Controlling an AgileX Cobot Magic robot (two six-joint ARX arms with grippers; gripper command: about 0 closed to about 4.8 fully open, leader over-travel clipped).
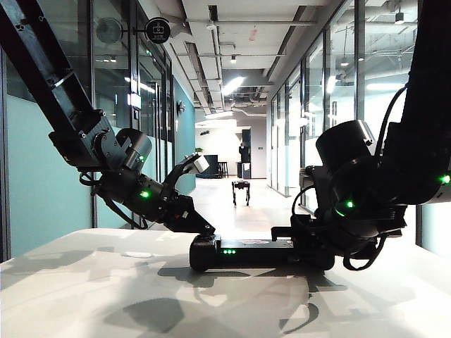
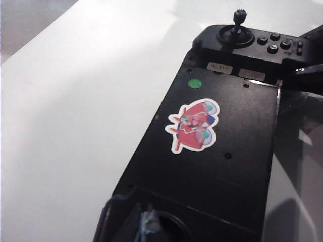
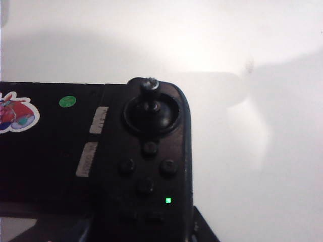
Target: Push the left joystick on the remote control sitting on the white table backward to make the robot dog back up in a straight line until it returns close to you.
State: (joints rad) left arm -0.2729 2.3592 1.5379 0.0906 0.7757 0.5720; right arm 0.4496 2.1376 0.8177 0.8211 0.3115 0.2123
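table: white, wide, nearest; controller rests flat mid-table.
controller: black, wide, green lights on front edge; looks rigid and light, may slide on the smooth top if pushed unbraced.
left gripper: tip down at controller's left end; jaws shut at the near lobe, holding nothing.
left stick: not clearly visible, probably under that tip; tiny, springy, slick knob, so nudge sideways, no pinch.
right gripper: at right end, seemingly bracing it; jaws part open, most likely closed on it.
right stick: upright, untouched.
robot dog: far down corridor, well away.
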